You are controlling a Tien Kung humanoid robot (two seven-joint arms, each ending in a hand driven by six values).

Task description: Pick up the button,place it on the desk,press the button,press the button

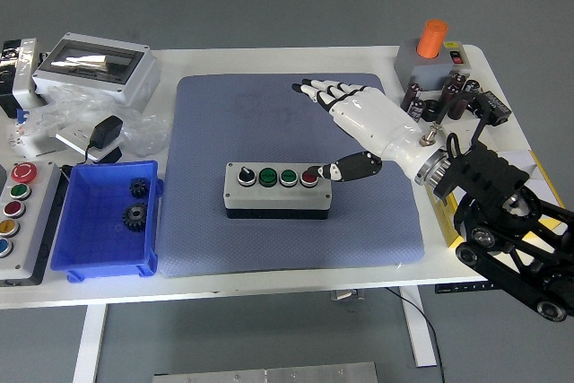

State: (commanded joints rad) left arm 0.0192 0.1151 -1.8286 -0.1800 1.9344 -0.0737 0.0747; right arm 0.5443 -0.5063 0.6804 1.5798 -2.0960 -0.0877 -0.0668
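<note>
A grey button box (277, 188) lies on the blue mat (296, 114), with a black selector knob, two green buttons and a red button (308, 177) in a row on top. My right hand (345, 123) hovers just right of the box, palm down. Its four fingers (321, 90) are stretched out toward the mat's far side. Its thumb tip (328, 171) sits over the red button; I cannot tell whether it touches. The hand holds nothing. My left arm is not in view.
A blue bin (106, 218) with two black gears stands left of the mat. A larger button panel (20, 213) lies at the far left edge. A grey enclosure (96, 69), an orange-topped switch box (432, 58), capacitors (448, 99) and a yellow box (502, 190) surround the mat.
</note>
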